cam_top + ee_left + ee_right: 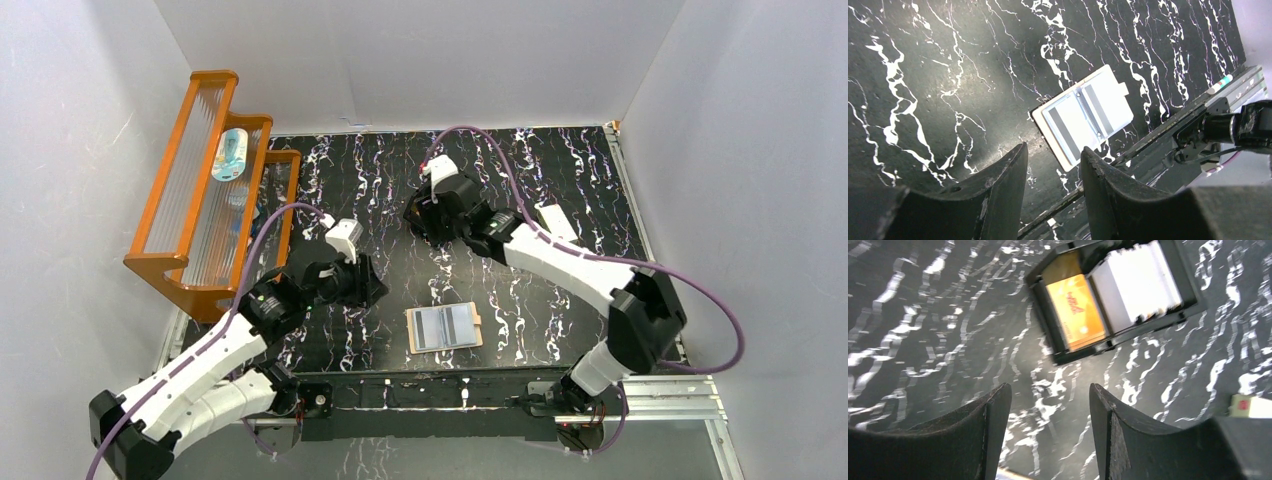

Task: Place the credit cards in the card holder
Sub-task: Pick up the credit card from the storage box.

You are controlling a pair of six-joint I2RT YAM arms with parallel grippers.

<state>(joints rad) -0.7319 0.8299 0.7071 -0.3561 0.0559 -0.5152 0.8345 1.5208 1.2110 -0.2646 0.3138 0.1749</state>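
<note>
Hovering over the desk [385, 180], my left hand [1054, 150] and right hand [1050, 389] both gape empty; the card holder [1083, 117] lies open.

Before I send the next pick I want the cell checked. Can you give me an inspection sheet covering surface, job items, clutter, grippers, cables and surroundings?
Surface: black marbled table, no spills seen.
Job's things: card holder lies open and flat near the arms' bases; orange card and white card stack sit in neighbouring compartments of the black tray.
Clutter: white box with red mark on the table, apart from the tray.
Grippers: left gripper and right gripper both open, empty.
Cables: a purple cable loops along each arm; no snag seen.
Surroundings: white walls; orange rack at left holding a blue-and-white package.
</note>
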